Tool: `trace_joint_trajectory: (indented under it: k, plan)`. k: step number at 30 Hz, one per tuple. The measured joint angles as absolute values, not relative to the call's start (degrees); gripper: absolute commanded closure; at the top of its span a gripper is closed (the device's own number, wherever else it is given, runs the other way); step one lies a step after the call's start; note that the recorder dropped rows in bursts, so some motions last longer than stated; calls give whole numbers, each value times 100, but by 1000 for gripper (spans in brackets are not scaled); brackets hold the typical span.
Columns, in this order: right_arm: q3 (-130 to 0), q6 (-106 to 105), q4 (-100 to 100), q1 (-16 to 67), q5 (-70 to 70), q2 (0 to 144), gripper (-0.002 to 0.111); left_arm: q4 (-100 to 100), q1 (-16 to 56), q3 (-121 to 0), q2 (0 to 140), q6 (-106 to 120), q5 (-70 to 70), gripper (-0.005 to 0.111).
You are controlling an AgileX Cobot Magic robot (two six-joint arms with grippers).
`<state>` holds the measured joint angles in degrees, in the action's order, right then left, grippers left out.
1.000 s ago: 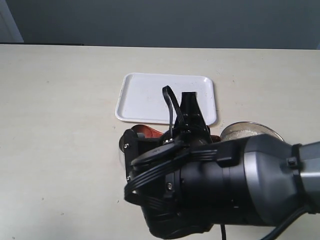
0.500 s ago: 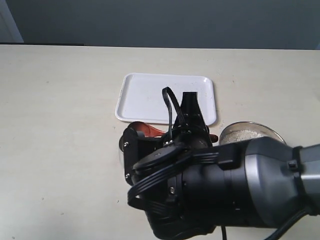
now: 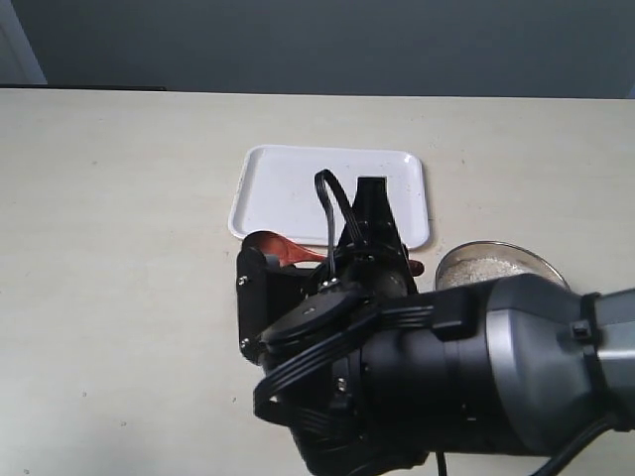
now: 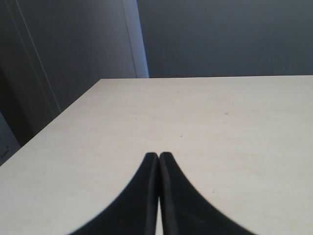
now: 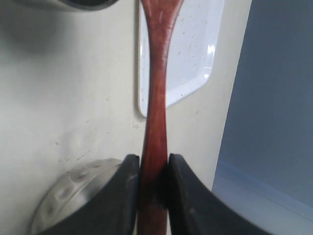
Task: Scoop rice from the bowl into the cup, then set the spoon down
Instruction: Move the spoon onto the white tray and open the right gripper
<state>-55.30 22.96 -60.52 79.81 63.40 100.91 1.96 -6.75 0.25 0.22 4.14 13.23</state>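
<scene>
My right gripper is shut on the handle of the dark reddish-brown spoon, both fingers pressed against it. The spoon's head pokes out left of the arm at the tray's near edge, and no grains show on it. The bowl sits at the right, with white rice inside. Its dimpled metal wall lies close beside my right fingers. A sliver of shiny steel, apparently the cup, shows near the spoon's head. In the exterior view my arm hides the cup. My left gripper is shut and holds nothing over bare table.
A white rectangular tray lies flat beyond the spoon, speckled in the right wrist view. The bulky right arm fills the near part of the exterior view. The beige table ends at a dark wall behind.
The spoon's head has shifted left and farther away, up to the tray's near edge, as the right gripper moved with it. The bowl and tray have stayed put.
</scene>
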Motion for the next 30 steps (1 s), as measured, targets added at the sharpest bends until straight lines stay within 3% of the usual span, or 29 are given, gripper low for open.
trace_joint_trajectory:
  k: [9, 30]
  plan:
    - [-5530, 2762, -6028, 7795, 5797, 9778, 109, 196, -675, 25, 22, 414, 1323, 106]
    - [-5892, 2449, -5927, 4356, 2601, 10346, 109, 196, -675, 25, 22, 414, 1323, 106]
